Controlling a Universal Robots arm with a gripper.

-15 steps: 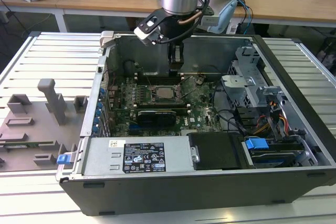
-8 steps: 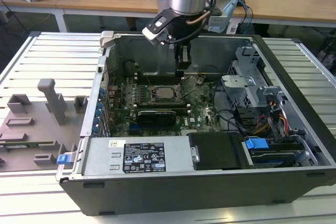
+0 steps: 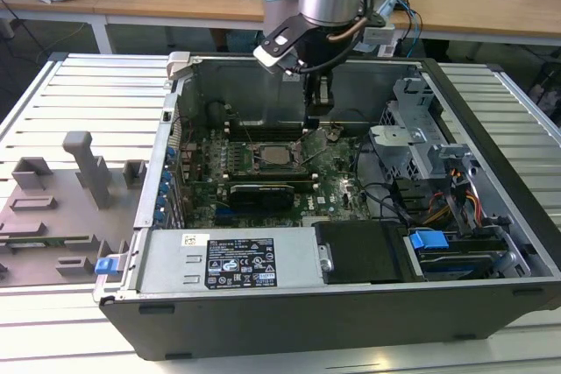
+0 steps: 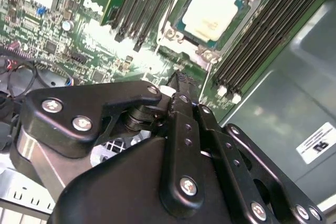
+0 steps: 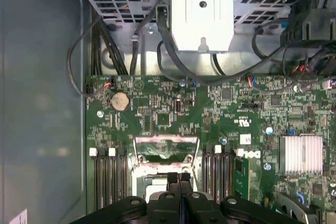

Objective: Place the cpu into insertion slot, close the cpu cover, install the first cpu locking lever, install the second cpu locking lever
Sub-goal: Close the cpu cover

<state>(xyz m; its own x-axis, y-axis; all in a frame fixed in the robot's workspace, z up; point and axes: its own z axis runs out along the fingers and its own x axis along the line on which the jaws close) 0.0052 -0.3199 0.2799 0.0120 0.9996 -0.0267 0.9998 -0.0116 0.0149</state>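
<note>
Beside the claw [image 5: 179, 176], memory slots [image 5: 107, 179] flank the cpu [image 4: 212, 11].

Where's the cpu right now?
The cpu lies flat at the middle of the motherboard, between two banks of memory slots, just to the exterior view's left of the claw.

I operate in a robotics lab: an open computer case [image 3: 263, 326] sits beneath the gripper [image 3: 317, 118], on a slatted metal bench [image 3: 92, 85], with cabled wooden desks [image 3: 491, 10] beyond.
</note>
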